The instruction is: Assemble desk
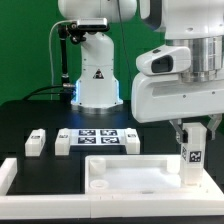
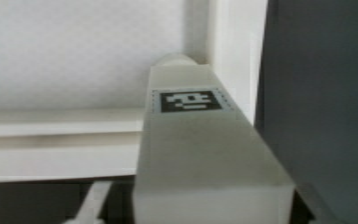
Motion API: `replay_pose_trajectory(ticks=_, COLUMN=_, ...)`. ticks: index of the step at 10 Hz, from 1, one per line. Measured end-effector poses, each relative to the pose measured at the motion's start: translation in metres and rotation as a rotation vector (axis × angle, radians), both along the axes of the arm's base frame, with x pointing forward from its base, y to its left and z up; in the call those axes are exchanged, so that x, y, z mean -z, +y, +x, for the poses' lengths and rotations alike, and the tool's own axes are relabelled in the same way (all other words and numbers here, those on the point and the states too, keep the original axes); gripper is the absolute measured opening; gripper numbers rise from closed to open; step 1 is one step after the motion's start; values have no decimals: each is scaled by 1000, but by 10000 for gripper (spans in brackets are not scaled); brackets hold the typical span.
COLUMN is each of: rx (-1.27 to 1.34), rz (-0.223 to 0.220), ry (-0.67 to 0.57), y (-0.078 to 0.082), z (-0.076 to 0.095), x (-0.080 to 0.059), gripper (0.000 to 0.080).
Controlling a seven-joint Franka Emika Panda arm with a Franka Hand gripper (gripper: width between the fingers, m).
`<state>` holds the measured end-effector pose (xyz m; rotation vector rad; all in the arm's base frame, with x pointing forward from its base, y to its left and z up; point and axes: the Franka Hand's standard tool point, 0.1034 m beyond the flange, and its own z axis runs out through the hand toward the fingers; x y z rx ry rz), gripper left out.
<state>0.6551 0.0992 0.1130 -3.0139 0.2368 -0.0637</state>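
My gripper (image 1: 193, 132) hung at the right of the exterior view, over the right end of the tabletop (image 1: 135, 176). One white desk leg (image 1: 192, 158) stood upright between my two fingers, its black-and-white tag (image 1: 192, 156) facing the camera and its foot down at the tabletop's right rim. My fingers were pressed against the leg. In the wrist view the same leg (image 2: 194, 150) filled the middle, its tag (image 2: 188, 100) showing, with the tabletop's raised rim (image 2: 229, 40) just behind it. Three more legs (image 1: 35, 143) (image 1: 63, 143) lay on the black table (image 1: 30, 115) from left to centre, beside the marker board (image 1: 97, 138). A white border rail (image 1: 10, 178) sat at lower left.
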Motion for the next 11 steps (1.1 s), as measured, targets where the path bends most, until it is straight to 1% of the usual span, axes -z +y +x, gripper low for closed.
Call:
replay_pose_trajectory(ticks=3, rx=410, rz=24, ry=14, y=-6, z=-3, x=1, gripper=294)
replay_pose_trajectory(ticks=5, rx=677, rz=88, ry=40, y=-10, z=-1, x=1, gripper=294)
replay_pose_trajectory(ticks=6, rx=858, rz=113, ry=71, y=-11, z=-2, x=2, gripper=294)
replay_pose_trajectory(ticks=8, rx=1060, rz=114, ry=105, y=-5, z=-5, x=2, gripper=295)
replay_pose_trajectory(ticks=10, rx=1190, rz=121, ry=130, y=-2, z=-6, x=2, gripper=295)
replay_pose_trajectory(ticks=11, rx=1164, rz=119, ry=127, y=-2, z=-6, x=2, gripper=295)
